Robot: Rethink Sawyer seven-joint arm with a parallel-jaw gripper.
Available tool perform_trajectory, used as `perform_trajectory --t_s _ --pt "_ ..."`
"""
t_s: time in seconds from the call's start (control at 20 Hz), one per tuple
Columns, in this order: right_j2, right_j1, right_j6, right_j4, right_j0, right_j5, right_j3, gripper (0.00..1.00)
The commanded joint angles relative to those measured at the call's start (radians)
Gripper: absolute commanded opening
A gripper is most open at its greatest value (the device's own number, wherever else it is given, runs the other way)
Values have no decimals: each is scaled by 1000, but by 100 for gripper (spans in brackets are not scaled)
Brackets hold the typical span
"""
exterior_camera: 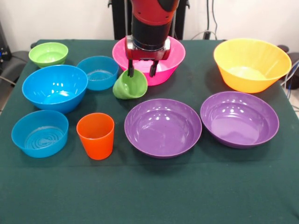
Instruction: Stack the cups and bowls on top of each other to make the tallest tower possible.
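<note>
One light green cup (130,86) is tilted on its side at the end effector (141,73), mouth turned toward me and to the right, its lower edge touching or just above the surface (149,196); I cannot tell which. The end effector's two dark fingers (131,71) point down, one against the cup's upper rim on the left, the other just to the right above it. The fingers are open at the cup's rim wall, one inside and one outside.

Directly behind the cup and the end effector sits the large pink bowl (170,60), partly hidden by the red and black arm (152,23). Just left of the cup is a small blue bowl (99,72), close but apart. Left of that, the large blue bowl (54,87); behind it, the small green bowl (48,53) at the far left.

In front of the cup, nearer me: the orange cup (96,135), upright, mouth up; a second small blue bowl (40,133) to its left. Two purple bowls side by side, one (163,127) just below the green cup, the other (239,119) to its right, rims near but not touching. The yellow bowl (252,64) stands at the far right.

All bowls upright, none stacked.
</note>
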Motion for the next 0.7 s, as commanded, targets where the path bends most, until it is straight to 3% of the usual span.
perform_trajectory --t_s 0.05,0.15,0.35,0.7 --pt "43 -29 76 12 23 94 43 100" --pt "44 -32 77 15 29 118 25 100" --pt "43 -31 80 -6 13 32 77 100" --pt "31 74 84 -63 -16 -124 58 100"
